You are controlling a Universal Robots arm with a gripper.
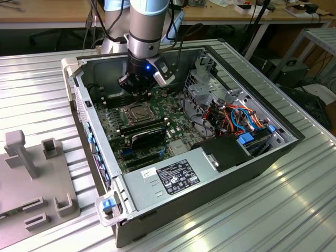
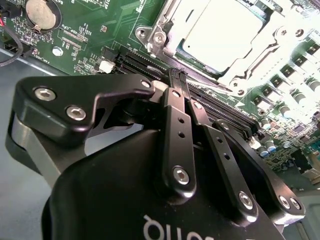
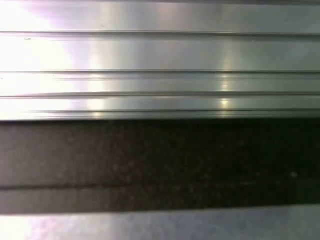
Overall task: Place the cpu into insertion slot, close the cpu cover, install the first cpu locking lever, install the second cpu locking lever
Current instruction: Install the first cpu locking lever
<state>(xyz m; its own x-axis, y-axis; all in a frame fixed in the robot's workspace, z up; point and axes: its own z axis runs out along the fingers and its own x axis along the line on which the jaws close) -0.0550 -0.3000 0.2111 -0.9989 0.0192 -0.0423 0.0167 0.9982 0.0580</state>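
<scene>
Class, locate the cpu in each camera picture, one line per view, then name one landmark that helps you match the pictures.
Exterior view: the cpu sits in the socket on the green motherboard, just below the gripper.
Second wrist view: the cpu lies beyond the shut gripper, framed by the cpu cover.
First wrist view: ribbed metal and a dark band.
Shared landmark: the motherboard.

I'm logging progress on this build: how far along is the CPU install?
Done: the cpu sits in the insertion slot, and the cpu cover appears down around it. In hand: nothing; the gripper, fingers together, hangs beside the socket. Whether either locking lever is latched can't be told.
</scene>
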